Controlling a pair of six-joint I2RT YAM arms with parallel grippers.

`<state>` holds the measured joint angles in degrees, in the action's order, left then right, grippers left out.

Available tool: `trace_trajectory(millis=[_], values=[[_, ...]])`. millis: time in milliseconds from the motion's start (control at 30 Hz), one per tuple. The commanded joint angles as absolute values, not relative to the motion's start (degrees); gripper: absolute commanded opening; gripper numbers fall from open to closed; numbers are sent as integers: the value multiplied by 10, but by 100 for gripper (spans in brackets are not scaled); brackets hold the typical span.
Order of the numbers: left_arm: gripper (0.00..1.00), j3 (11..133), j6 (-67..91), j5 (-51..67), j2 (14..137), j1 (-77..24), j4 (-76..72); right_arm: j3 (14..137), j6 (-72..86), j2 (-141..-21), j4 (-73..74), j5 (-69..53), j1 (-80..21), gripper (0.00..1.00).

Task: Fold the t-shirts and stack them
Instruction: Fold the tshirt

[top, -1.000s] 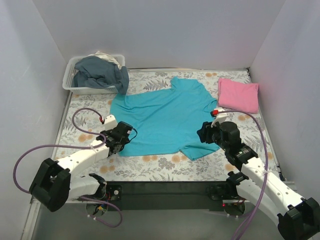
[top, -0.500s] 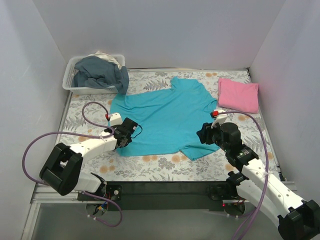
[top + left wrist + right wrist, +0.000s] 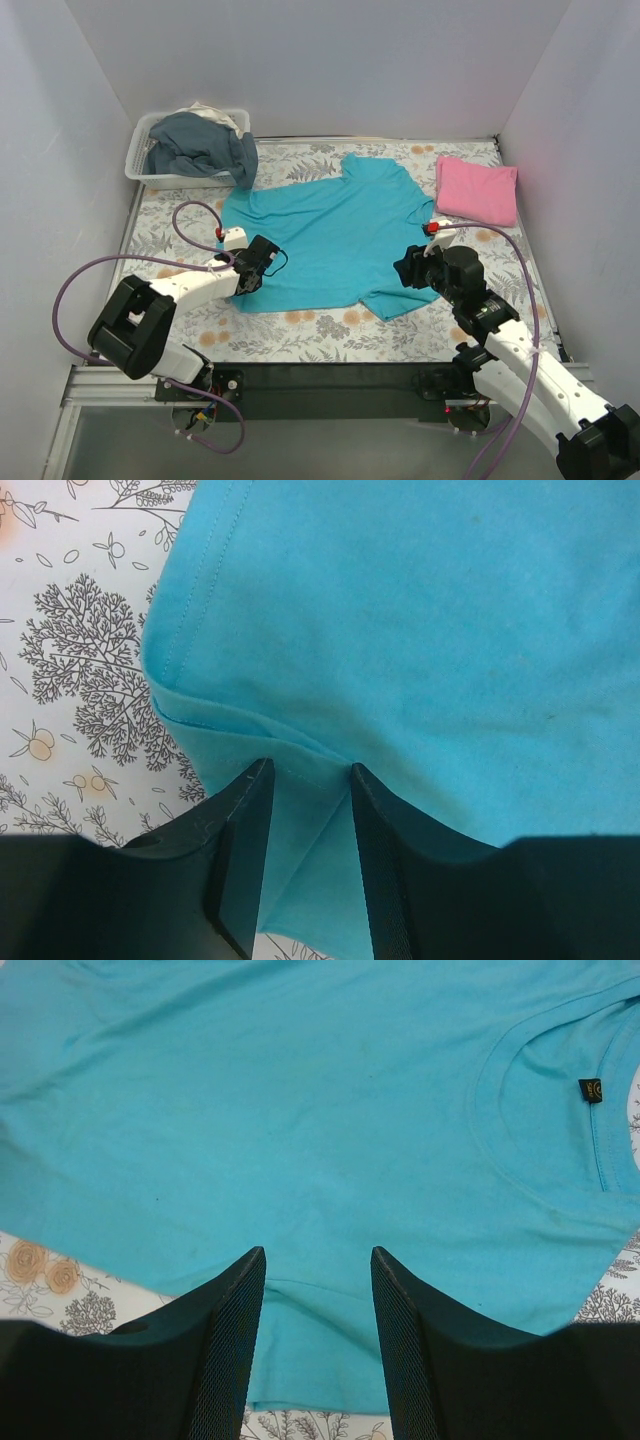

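Note:
The turquoise t-shirt (image 3: 330, 235) lies spread flat on the patterned table, collar toward the right. The pink t-shirt (image 3: 477, 190) lies folded at the back right. My left gripper (image 3: 262, 262) is at the shirt's near-left hem corner. In the left wrist view the left gripper (image 3: 310, 770) is open, its fingers either side of a small fold of turquoise hem (image 3: 300, 810). My right gripper (image 3: 412, 265) is at the shirt's near-right edge. In the right wrist view the right gripper (image 3: 318, 1255) is open over the turquoise fabric (image 3: 300, 1090), with the collar label (image 3: 592, 1090) to the right.
A clear plastic bin (image 3: 140, 165) holding grey-blue clothes (image 3: 200, 145) stands at the back left, with cloth hanging over its right rim. White walls close in the left, back and right. A black bar runs along the near table edge (image 3: 330, 375).
My left gripper has moved down onto the shirt's near-left hem corner. The right arm has hardly moved.

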<state>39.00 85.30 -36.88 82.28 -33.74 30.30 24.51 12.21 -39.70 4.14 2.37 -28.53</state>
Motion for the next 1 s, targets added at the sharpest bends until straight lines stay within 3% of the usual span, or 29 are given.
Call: trace_trajectory(millis=[0, 133, 200, 233, 333, 667, 967], values=[[35, 403, 852, -376, 815, -339, 314, 242, 120, -387, 23, 20, -287, 42], [36, 404, 847, -370, 819, -339, 313, 242, 121, -387, 23, 20, -287, 42], [28, 405, 846, -367, 823, -339, 312, 241, 121, -387, 22, 20, -287, 42], [18, 405, 846, -365, 823, -340, 312, 241, 121, -386, 22, 21, -287, 42], [10, 403, 845, -365, 820, -339, 312, 241, 121, -388, 22, 23, -287, 43], [8, 389, 846, -344, 746, -339, 311, 244, 121, -403, 22, 25, -287, 43], [0, 378, 835, -349, 622, -338, 258, 250, 133, -424, 57, 83, -288, 42]])
